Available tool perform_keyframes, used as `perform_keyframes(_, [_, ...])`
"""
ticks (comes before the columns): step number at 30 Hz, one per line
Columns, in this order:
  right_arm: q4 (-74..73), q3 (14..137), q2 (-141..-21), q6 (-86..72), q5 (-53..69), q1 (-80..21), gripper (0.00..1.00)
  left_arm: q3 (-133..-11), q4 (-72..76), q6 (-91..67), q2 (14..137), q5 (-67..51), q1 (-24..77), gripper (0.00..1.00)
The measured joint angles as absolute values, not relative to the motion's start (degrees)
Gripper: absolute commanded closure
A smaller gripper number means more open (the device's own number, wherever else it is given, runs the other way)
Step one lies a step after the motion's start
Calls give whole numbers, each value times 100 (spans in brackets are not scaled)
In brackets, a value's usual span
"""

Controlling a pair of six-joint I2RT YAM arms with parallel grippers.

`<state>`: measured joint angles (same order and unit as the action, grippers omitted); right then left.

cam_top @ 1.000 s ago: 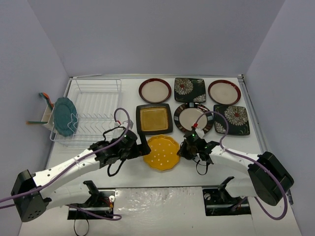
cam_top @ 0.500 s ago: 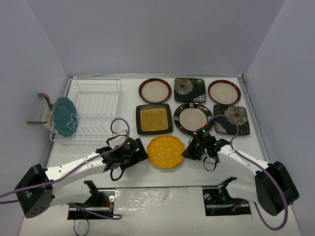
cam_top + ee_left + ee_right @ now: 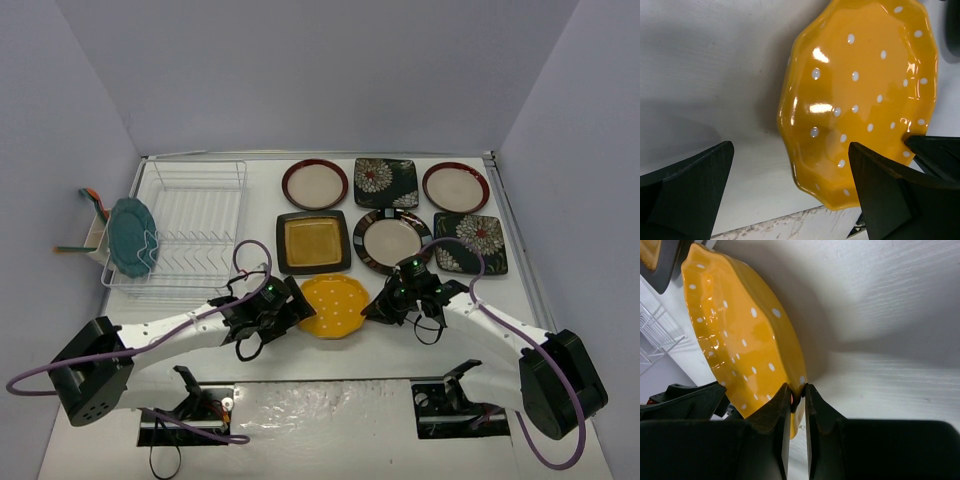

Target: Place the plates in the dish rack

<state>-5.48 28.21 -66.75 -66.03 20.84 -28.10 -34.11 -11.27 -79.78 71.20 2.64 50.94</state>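
Observation:
The yellow dotted plate (image 3: 335, 305) is tilted up off the table between the two arms. My right gripper (image 3: 374, 309) is shut on its right rim; the right wrist view shows both fingers pinching the rim (image 3: 799, 390). My left gripper (image 3: 296, 311) is open at the plate's left edge, its jaws wide either side of the rim (image 3: 790, 165), not touching it. The dish rack (image 3: 190, 228) stands at the left with the scalloped teal plate (image 3: 131, 236) leaning at its left end. Several other plates lie flat in rows at the back right.
A black-amber square plate (image 3: 313, 241) and a dark-rimmed round plate (image 3: 391, 241) lie just behind the yellow one. A utensil caddy (image 3: 97, 232) hangs at the rack's left side. The table's near edge (image 3: 330, 378) is close in front.
The right gripper has lifted and tilted the yellow plate and shifted it slightly left and back. The left gripper has moved right, up to the plate's left rim.

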Motion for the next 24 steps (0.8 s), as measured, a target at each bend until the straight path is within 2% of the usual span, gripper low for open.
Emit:
perform_keyframes(3, [-477, 2821, -6663, -6750, 2210, -2807, 100, -3409, -945, -8173, 7212, 223, 5094, 11])
perform_keyframes(9, [-326, 2821, -6659, -6947, 2383, -2803, 100, -3385, -510, -8537, 7418, 170, 5108, 28])
perform_keyframes(16, [-202, 2813, -6659, -7081, 2519, -2803, 100, -3155, 69, -8953, 7618, 163, 5179, 56])
perform_keyframes(20, [-219, 2719, -6657, -7120, 2514, -2752, 100, -2993, 448, -9352, 7626, 285, 5201, 78])
perform_keyframes(22, [-275, 2646, -6653, -7145, 2487, -2695, 100, -2968, 588, -9534, 7584, 364, 5201, 84])
perform_keyframes(24, [-315, 2600, -6638, -7161, 2480, -2673, 90, -2949, 668, -9666, 7481, 443, 5199, 94])
